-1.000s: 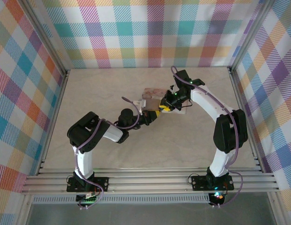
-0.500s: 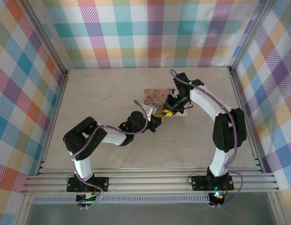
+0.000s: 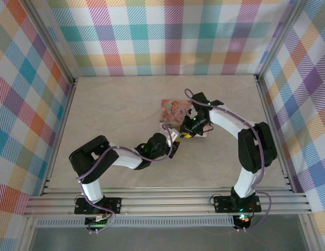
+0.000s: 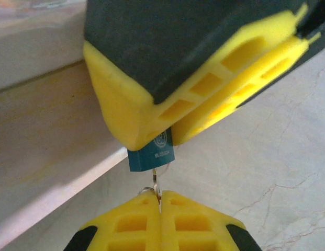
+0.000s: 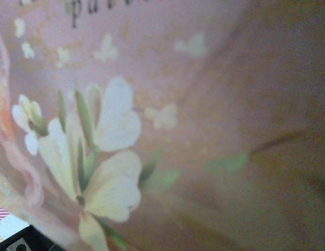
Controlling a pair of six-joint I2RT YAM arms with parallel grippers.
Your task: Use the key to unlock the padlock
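1. In the top view, the left gripper (image 3: 173, 145) lay near the middle of the table (image 3: 115, 104), its arm reaching in from 8 o'clock.
2. In the left wrist view, its yellow pads (image 4: 131, 225) were pressed together on the key (image 4: 156, 184). The key was a thin silvery piece pointing to 12 o'clock and meeting the underside of the padlock.
3. The padlock (image 4: 152, 157), small and blue-teal, sat just above those pads. Its upper part was pinched in the right gripper (image 4: 168, 135), which was clamped tight on it.
4. The pink tin (image 3: 174, 110) lay at 12 o'clock from the left gripper. The right wrist view showed its flowered lid (image 5: 115, 157) close up and blurred.
5. From above, the right gripper (image 3: 187, 133) sat at 1 o'clock from the left one, just beside the tin's 5 o'clock corner.
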